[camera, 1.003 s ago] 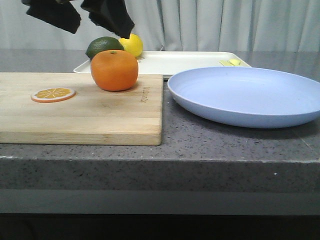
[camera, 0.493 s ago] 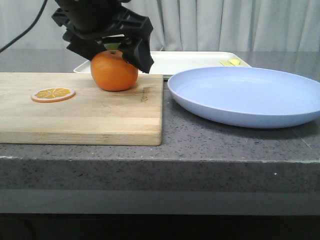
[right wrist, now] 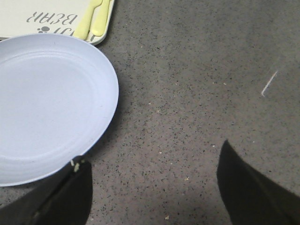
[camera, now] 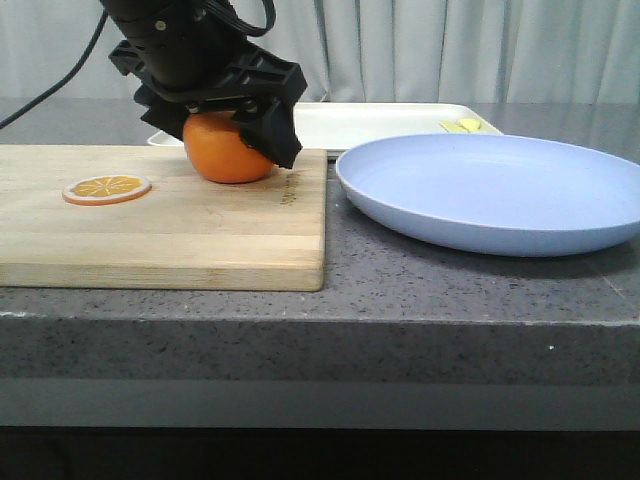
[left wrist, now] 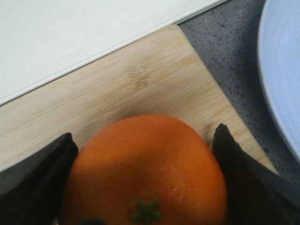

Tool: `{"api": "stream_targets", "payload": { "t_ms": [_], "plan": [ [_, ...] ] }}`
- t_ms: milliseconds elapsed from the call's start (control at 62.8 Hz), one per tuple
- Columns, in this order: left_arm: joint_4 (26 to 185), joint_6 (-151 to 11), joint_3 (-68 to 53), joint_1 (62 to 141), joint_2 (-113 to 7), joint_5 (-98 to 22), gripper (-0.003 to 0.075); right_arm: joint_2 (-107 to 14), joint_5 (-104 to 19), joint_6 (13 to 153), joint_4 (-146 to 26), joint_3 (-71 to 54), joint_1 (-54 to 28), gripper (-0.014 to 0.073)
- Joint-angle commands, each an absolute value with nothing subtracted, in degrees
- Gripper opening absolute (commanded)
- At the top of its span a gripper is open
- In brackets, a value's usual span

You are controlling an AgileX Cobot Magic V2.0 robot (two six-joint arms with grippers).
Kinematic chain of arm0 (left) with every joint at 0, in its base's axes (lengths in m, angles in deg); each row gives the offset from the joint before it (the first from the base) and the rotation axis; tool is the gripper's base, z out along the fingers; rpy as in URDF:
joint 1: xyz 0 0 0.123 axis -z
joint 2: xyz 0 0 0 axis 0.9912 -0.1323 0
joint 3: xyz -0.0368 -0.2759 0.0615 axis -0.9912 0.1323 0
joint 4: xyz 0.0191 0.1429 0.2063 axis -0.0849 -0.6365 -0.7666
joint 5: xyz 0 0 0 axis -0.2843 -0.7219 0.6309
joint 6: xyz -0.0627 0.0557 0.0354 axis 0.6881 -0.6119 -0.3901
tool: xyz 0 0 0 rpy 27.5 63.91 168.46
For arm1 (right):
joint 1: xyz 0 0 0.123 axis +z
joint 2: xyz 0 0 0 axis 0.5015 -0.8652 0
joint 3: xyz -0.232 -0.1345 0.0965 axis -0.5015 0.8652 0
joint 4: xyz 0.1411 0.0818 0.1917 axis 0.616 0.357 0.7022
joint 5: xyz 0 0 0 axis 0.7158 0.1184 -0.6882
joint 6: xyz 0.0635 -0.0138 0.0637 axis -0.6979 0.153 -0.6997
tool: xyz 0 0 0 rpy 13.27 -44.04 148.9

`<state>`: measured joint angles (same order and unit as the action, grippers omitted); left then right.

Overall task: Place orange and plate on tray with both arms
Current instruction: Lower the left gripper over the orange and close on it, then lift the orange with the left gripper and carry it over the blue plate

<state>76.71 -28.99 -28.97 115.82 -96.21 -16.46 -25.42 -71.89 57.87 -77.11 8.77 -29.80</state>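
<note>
The left gripper straddles the orange, which sits on the wooden cutting board near its far right corner. In the left wrist view the orange lies directly between the two dark jaws, one at its 9 o'clock flank and one at its 3 o'clock flank, with the green stem facing up toward the camera. The jaws are spread to the fruit's width and stand at or just beside its skin; whether they already press on it cannot be told from these pictures. A round fruit has no long axis, so jaw orientation is not critical; centring is, and the fruit looks roughly centred in the gap. The tray lies beyond the board, at about 12 to 1 o'clock from the orange in the front view, so the carry after closing should be short: up, then forward. The plate rests on the grey counter to the right of the board, and the tray lies at roughly 11 o'clock from it. The right gripper hovers over bare counter with its jaws wide apart and holding nothing; in the right wrist view the plate lies off to the side of one jaw, not between the two. The right arm is nearer the plate.
</note>
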Motion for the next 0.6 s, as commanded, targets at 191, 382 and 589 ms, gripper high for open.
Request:
{"api": "stream_targets", "payload": {
  "t_ms": [191,382,589],
  "plan": [
    [77.5,-29.0,-39.5,119.3,-93.5,-12.8,0.0459,-25.8,-68.5,58.6,-77.9,6.9,-29.9,0.0565],
    [77.4,-29.0,-42.4,124.8,-93.9,-15.3,0.0464,-25.8,-68.5,58.6,-77.9,6.9,-29.9,0.0565],
    [77.5,-29.0,-46.6,129.6,-98.4,-16.0,0.0464,-25.8,-68.5,58.6,-77.9,6.9,-29.9,0.0565]
  ]
}}
